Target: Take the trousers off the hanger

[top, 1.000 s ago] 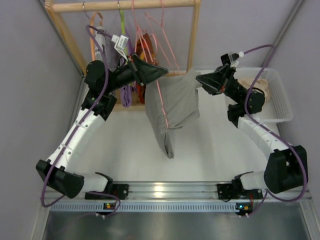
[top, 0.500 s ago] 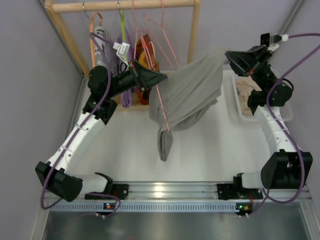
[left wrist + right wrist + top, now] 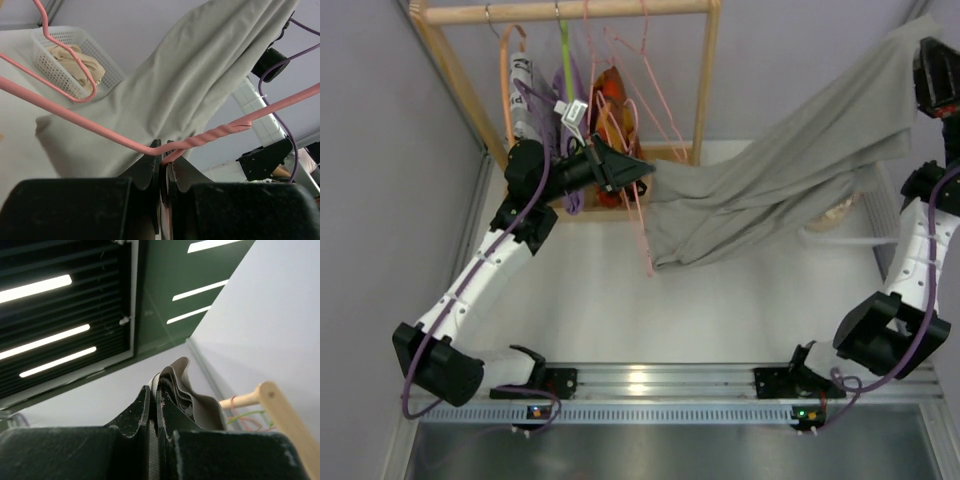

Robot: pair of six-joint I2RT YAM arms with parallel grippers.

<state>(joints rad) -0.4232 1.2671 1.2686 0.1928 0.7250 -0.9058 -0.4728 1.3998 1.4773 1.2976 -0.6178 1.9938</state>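
Trousers (image 3: 790,170): dragged up and rightward since earlier (tail near left jaws).
Right jaws: clamped on trousers; pull on steadily.
Left jaws: pinched on hanger (image 3: 200,140); brace firmly.

Two arms are operating: one left arm (image 3: 485,265) and one right arm (image 3: 917,250), each carrying one gripper, namely the left gripper (image 3: 164,159) and the right gripper (image 3: 156,396). One pair of trousers (image 3: 790,170) is hanging in the right gripper. One rack (image 3: 570,11) is occupying the far left corner. At least four hangers are showing: one orange hanger (image 3: 506,60), one green hanger (image 3: 562,50), one pink hanger (image 3: 90,122) in the left gripper, and a second pink hanger (image 3: 586,30); overlapping wires are obscuring any others. One basket (image 3: 55,75) at the right edge is containing one cloth (image 3: 75,62).
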